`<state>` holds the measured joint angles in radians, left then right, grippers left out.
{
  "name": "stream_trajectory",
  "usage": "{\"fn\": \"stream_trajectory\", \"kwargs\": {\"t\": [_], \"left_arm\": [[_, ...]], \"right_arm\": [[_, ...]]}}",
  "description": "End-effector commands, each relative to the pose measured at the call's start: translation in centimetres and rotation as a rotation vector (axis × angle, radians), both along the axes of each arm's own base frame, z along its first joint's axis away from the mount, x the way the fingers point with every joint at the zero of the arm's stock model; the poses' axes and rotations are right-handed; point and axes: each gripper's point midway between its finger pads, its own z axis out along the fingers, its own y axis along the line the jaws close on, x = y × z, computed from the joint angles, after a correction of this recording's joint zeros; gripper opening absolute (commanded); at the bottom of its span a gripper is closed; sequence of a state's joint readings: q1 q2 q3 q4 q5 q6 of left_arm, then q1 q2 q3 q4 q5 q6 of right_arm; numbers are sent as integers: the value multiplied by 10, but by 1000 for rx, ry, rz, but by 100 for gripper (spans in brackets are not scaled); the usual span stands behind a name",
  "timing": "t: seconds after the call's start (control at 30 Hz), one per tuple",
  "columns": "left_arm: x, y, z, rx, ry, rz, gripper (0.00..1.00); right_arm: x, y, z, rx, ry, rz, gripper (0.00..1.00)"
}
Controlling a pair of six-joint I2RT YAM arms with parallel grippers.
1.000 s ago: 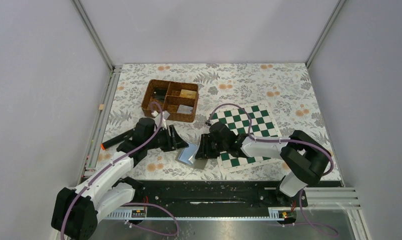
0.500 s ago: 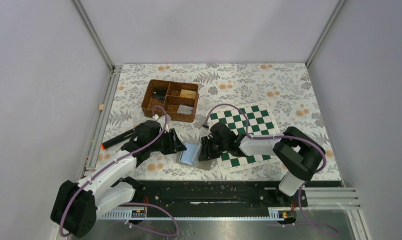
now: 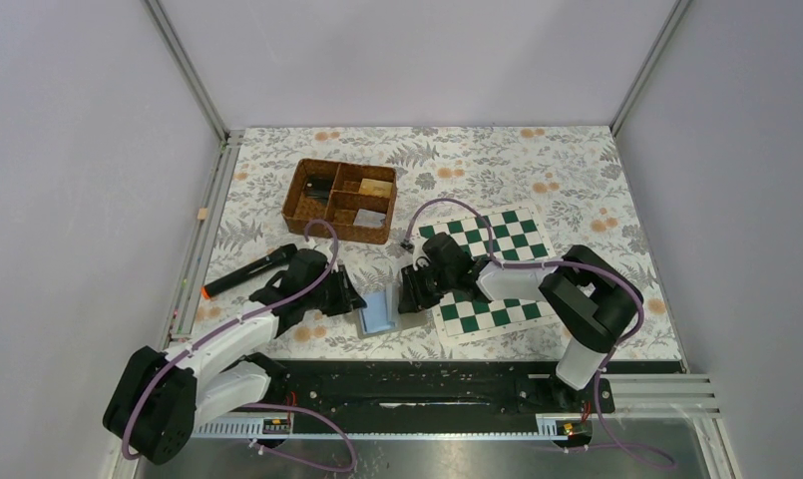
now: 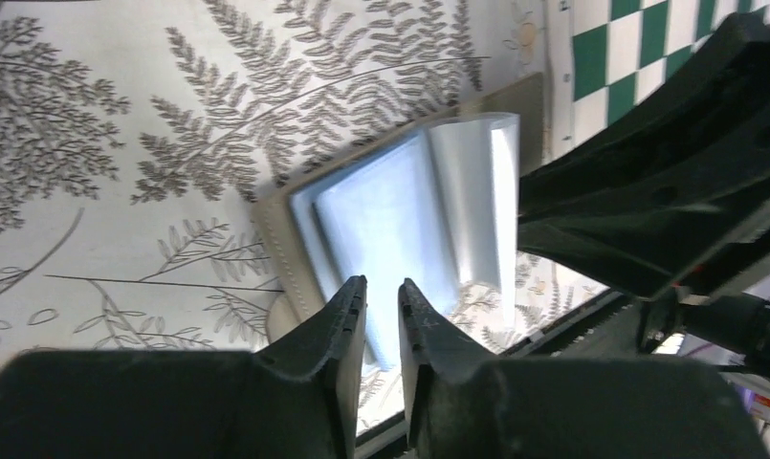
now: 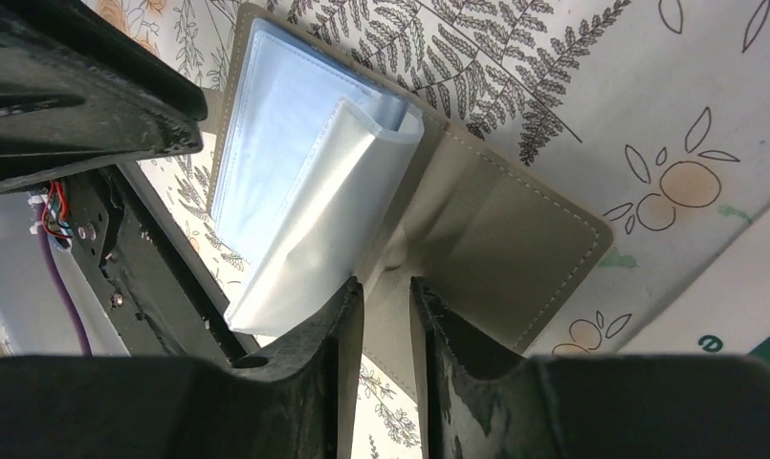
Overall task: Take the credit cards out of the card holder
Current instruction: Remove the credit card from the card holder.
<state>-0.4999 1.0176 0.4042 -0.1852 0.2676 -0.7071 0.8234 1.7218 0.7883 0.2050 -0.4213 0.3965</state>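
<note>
card holder [image 3: 379,310] has turned, lying open, light blue inside up.

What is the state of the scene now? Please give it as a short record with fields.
card holder: lies open on the table, light blue inside up
left gripper: over the light blue inside, jaws nearly together, grip unclear
right gripper: at the grey side, jaws nearly together, grip unclear
basket: behind the card holder, apart
chessboard: right of the card holder
</note>
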Motion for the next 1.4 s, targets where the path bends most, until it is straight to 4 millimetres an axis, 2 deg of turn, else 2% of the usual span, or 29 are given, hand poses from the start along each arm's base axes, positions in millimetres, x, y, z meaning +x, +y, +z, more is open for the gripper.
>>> {"fn": "stream_trajectory", "kwargs": {"t": [0.0,0.07,0.23,0.43,0.63,0.87,1.13,1.37], "left_arm": [[10,9,-9,37,-30,71,14],[10,12,-11,46,-32,90,10],[10,18,-14,72,-40,103,8],[8,3,-13,18,-39,54,8],[2,5,-24,54,-6,43,6],[-1,6,-21,79,-38,51,6],[-6,7,-28,133,-25,48,6],[-8,-2,-30,134,-14,29,6]], "right_arm": [[9,-1,1,11,3,-19,31],[11,-4,0,11,14,-34,31],[13,-7,2,25,26,-55,30],[12,-6,9,43,33,-62,30],[13,-7,12,50,52,-93,30],[15,-2,18,95,83,-151,33],[14,-3,21,103,93,-173,33],[13,-2,23,124,107,-188,33]]}}
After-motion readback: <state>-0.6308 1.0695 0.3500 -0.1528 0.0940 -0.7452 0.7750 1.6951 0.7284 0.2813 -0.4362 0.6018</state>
